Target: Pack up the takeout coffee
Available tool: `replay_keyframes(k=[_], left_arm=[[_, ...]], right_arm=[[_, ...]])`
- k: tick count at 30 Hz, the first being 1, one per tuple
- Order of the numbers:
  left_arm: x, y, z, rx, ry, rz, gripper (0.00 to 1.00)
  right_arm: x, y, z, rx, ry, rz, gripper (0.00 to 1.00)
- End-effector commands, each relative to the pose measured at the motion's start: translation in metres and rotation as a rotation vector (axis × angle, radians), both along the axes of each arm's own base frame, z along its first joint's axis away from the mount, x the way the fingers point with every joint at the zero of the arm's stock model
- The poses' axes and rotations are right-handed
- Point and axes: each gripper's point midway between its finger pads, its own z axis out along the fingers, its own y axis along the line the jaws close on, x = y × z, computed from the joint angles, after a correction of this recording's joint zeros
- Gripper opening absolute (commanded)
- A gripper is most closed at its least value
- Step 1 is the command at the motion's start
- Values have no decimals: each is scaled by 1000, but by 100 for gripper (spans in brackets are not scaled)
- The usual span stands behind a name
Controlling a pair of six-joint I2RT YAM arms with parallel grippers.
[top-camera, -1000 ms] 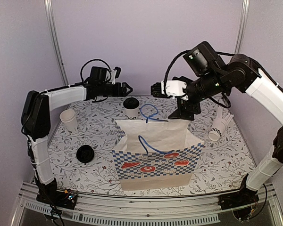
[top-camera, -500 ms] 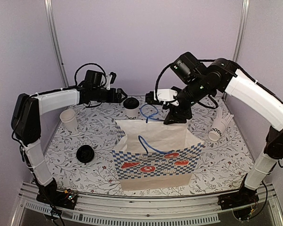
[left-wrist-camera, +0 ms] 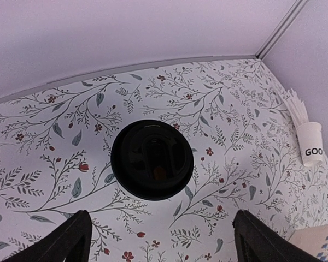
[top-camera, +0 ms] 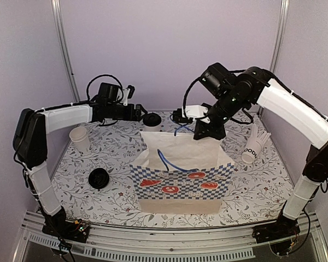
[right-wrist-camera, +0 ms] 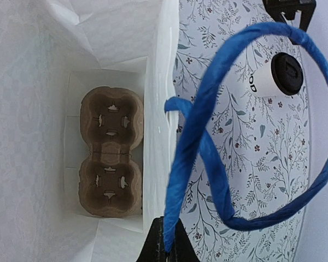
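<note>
Checkered paper bag [top-camera: 180, 183] stood upright and open at mid-worktop [top-camera: 251, 185], mouth facing up. Takeout coffee [top-camera: 151, 121] sat upright on the worktop just behind the bag's back-left corner, outside the bag, black lid on; from the left wrist view the lid [left-wrist-camera: 152, 159] showed as a dark disc from above. Left fingers [top-camera: 139, 113] hung behind and to the left of the bag, spread wide apart, tips [left-wrist-camera: 71, 243] above and to the left of the coffee without touching it. Right fingers [top-camera: 179, 115] were above the bag's rear edge, clenched on the rear blue handle [top-camera: 177, 129]; the right wrist view showed the cord [right-wrist-camera: 208, 125] pinched between the dark tips [right-wrist-camera: 163, 248] and looping up from them. Inside the bag, a brown cardboard cup carrier [right-wrist-camera: 110, 153] lay flat on the bottom, both wells unfilled. Plain white cup [top-camera: 80, 139] stood well left of the bag; a loose black lid [top-camera: 99, 178] lay near the bag's front-left side. Lettered white cup with sticks [top-camera: 254, 146] lay tilted to the right of the bag.
</note>
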Motion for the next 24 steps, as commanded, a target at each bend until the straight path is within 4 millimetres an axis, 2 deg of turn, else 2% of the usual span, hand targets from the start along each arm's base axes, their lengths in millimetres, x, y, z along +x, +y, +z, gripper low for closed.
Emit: replay_keyframes(k=[1, 3, 7, 18, 21, 24], left_arm=[[7, 1, -2, 3, -29, -9, 93], [9, -2, -5, 8, -28, -20, 94], [14, -6, -17, 24, -18, -33, 94], [30, -29, -32, 51, -23, -94, 95], [33, -35, -35, 41, -15, -108, 95], [38, -39, -41, 37, -1, -113, 96]], right_arm=[[35, -22, 21, 13, -81, -61, 0], [47, -30, 26, 17, -106, -80, 0], [61, -42, 23, 0, -123, -91, 0], [80, -49, 11, -7, -105, -113, 0], [81, -49, 10, -5, -99, -119, 7], [82, -49, 12, -2, -107, -131, 26]])
